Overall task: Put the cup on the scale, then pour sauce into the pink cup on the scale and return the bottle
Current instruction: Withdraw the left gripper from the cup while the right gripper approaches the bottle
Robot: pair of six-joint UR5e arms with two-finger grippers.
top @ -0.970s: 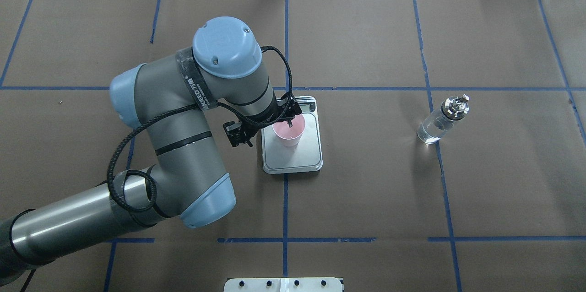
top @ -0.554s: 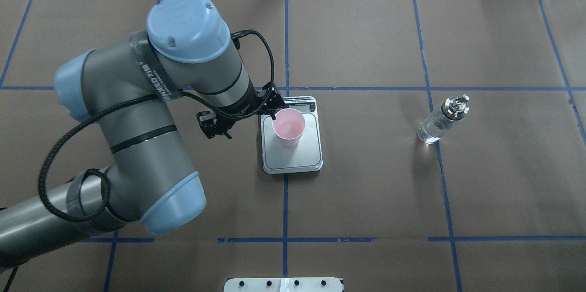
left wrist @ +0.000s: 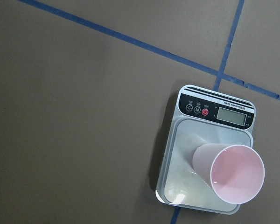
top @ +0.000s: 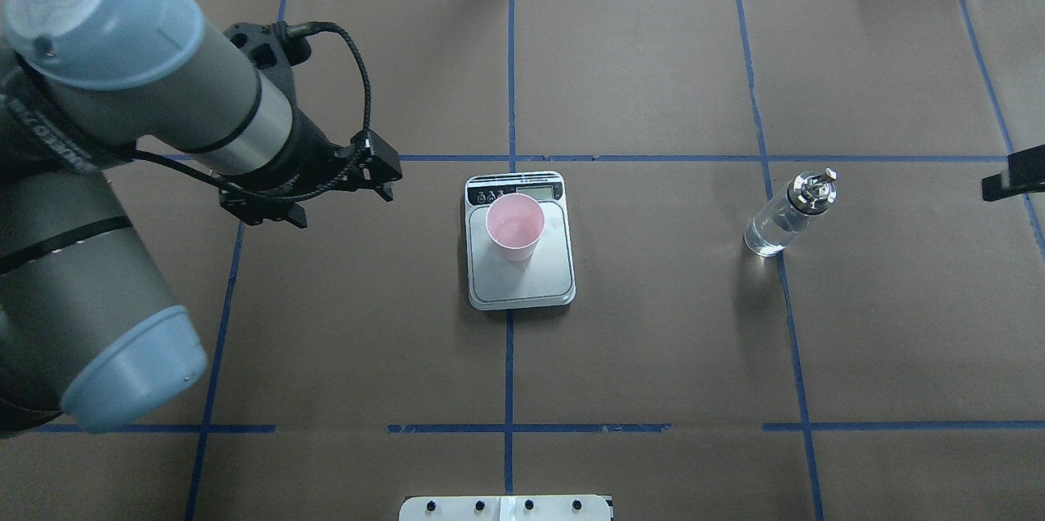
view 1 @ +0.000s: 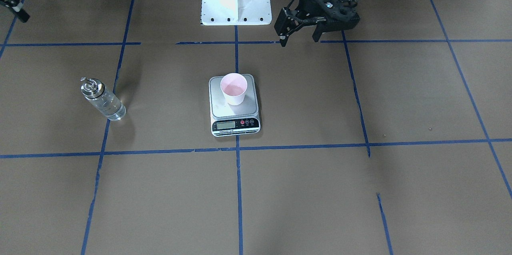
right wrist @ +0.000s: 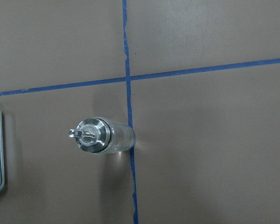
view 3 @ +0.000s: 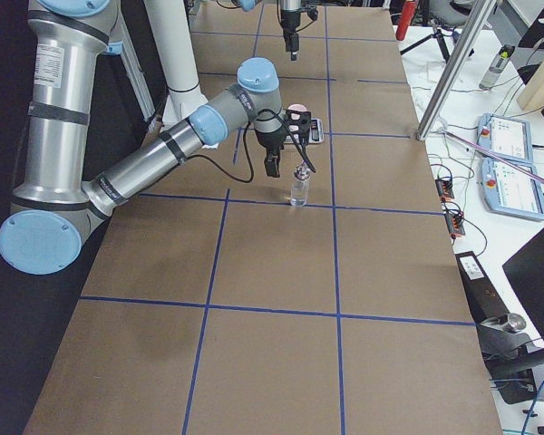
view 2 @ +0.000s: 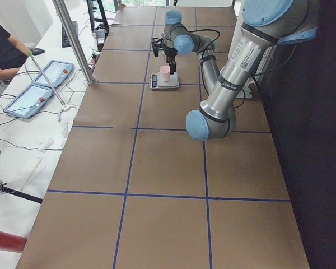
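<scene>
While upright on scale (top: 522, 280), cup (top: 515, 225) well apart from left jaws.

Left end effector (view 1: 299, 41) aloft, jaws spread, pointing downward

There is one cup (top: 514, 225), one scale (top: 522, 286) and one bottle (top: 780, 219) on one table (top: 653, 358).

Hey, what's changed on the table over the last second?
The left gripper withdrew from the cup to the robot's left, and is still open. The right gripper has come in near the bottle. The cup, the scale and the bottle have not moved.
</scene>
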